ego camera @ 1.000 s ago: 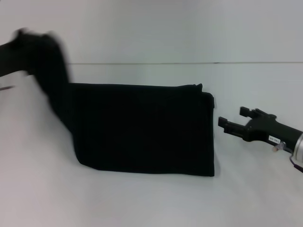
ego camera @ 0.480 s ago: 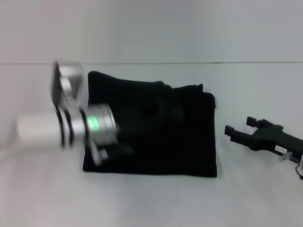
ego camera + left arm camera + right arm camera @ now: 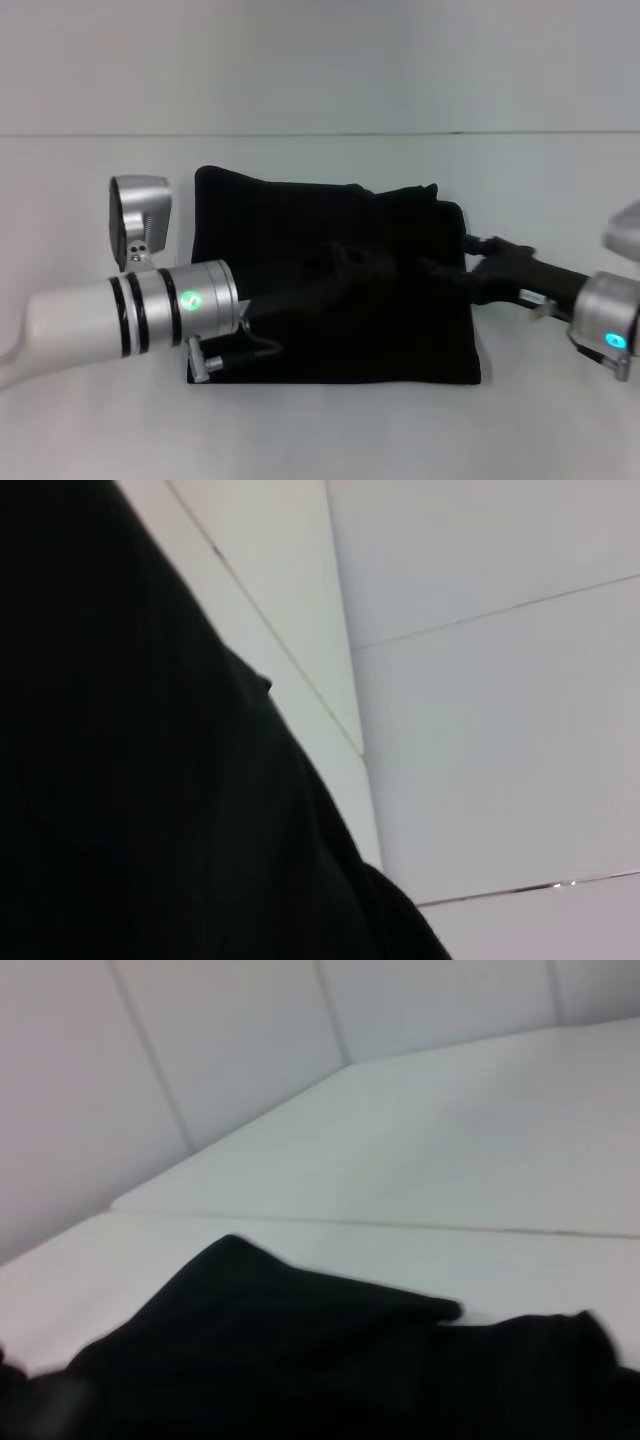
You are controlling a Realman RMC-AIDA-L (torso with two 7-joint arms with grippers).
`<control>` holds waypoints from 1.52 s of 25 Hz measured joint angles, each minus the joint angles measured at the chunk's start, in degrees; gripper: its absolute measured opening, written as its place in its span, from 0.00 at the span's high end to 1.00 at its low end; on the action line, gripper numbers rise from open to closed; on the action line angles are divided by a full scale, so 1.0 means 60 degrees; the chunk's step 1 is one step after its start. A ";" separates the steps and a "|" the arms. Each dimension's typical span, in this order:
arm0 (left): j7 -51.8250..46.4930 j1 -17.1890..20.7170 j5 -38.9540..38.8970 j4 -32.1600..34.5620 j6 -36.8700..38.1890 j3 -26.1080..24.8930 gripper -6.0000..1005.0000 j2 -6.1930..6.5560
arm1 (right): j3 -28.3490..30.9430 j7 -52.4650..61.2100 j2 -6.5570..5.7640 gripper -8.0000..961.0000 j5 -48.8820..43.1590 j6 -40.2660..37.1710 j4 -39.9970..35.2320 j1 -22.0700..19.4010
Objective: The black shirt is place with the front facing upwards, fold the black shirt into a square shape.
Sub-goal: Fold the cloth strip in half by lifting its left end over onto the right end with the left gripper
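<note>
Black shirt (image 3: 300, 215) folded into a rough rectangle at desk (image 3: 320, 430) centre, left end effector (image 3: 345, 268) over its middle, right end effector (image 3: 440, 270) at its three o'clock edge, grip on the left impossible to tell, the right open and empty.

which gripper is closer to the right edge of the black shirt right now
The right. The right gripper reaches just over the black shirt at that right edge, while the left gripper sits over the shirt's middle, farther in from the edge.
</note>
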 joint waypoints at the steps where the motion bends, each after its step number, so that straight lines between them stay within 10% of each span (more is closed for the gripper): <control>1: -0.0001 0.0031 -0.0031 0.0062 0.0066 0.0003 0.95 -0.0001 | -0.0166 -0.0052 0.0014 0.07 -0.0020 0.0200 0.0055 0.0146; 18: 0.0240 0.0250 -0.0019 0.0287 0.1292 0.0233 0.94 0.0041 | -0.0705 -0.0412 0.0116 0.08 0.1041 0.2162 0.0659 0.2196; 38: 0.0335 -0.1314 -0.0051 -0.0997 -0.1078 0.1876 0.93 -0.0155 | -0.0650 -0.0348 -0.0016 0.09 0.2481 0.2395 -0.0030 0.1048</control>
